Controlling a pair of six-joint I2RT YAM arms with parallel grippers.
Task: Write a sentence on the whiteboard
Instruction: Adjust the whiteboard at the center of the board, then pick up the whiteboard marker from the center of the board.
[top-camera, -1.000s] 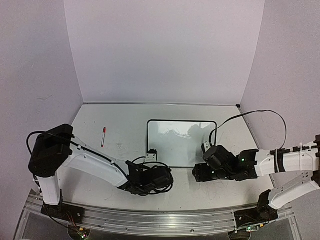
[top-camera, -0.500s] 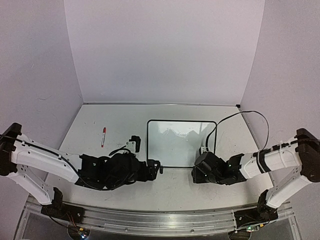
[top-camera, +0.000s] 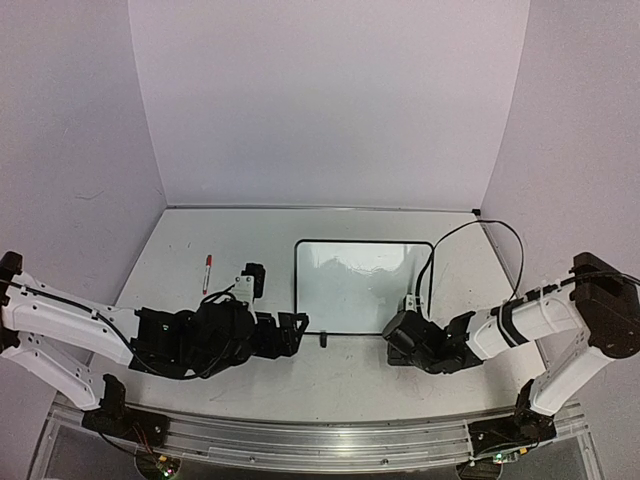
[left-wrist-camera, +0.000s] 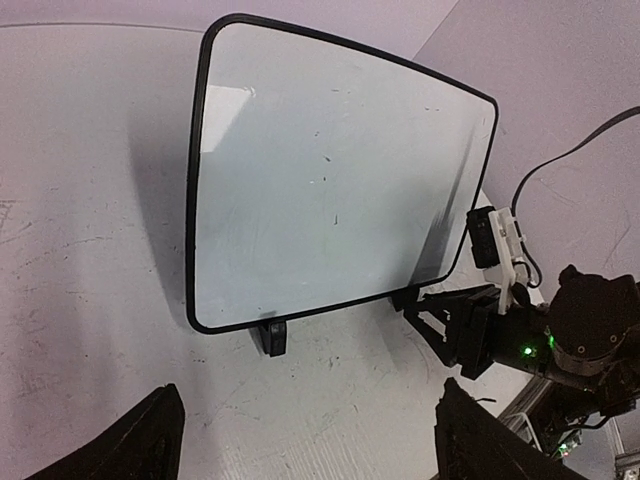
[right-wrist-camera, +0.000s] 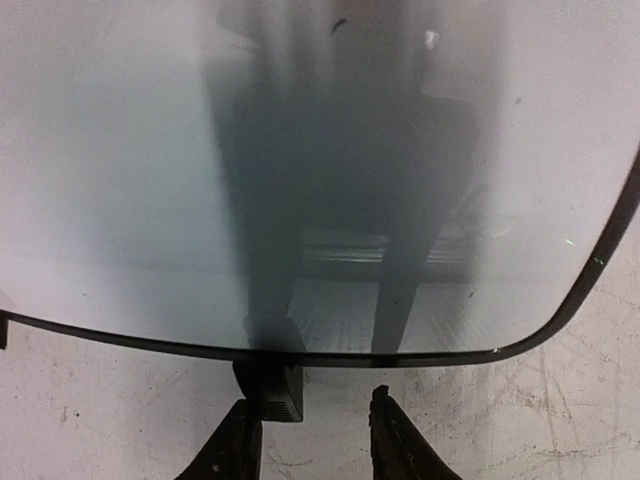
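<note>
Whiteboard (top-camera: 362, 285) stands mid-frame on the desk (top-camera: 180, 250). My left hand (left-wrist-camera: 310, 455) is wide open and empty. My right hand (right-wrist-camera: 318, 440) is half-closed, grasping nothing, just short of the board's foot (right-wrist-camera: 272, 385). Risk: bumping the foot could shift the board. Red marker (top-camera: 207, 272) lies ungrabbed.

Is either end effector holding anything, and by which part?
Nothing is held. The left end effector is open, short of the whiteboard; the right end effector is empty, jaws apart, by the board's foot.

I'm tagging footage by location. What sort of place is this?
Probably a robot lab test cell: two arms bolted to a metal rail, plain walls boxing in the tabletop, a whiteboard and marker on it.
</note>
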